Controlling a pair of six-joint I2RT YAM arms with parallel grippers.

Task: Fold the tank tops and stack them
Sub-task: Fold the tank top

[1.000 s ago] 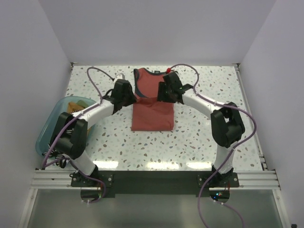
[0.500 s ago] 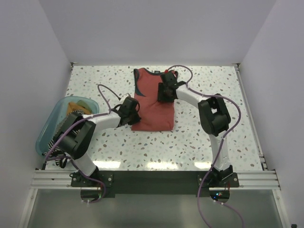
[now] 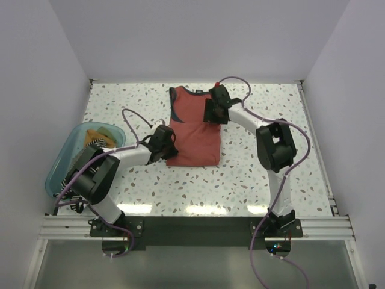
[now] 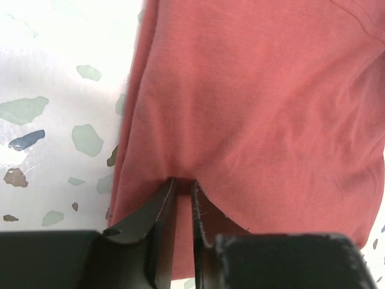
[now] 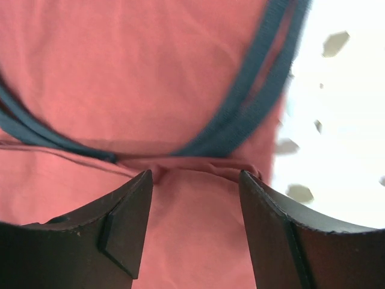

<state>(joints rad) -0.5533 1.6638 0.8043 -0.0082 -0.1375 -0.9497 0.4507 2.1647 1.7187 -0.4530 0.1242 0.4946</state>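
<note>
Red top (image 3: 192,129), flat at mid-bench (image 3: 252,174): left gripper (image 4: 182,183), newly moved from waist to near-left hem (image 4: 129,150), rests on cloth; right gripper (image 5: 195,174), at far-right strap (image 5: 240,120), stands open, so a fold is probably only starting.

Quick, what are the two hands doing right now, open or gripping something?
Left hand: closed, resting on the red top, not gripping it.
Right hand: open, fingers astride a fold of that top, not gripping.
</note>
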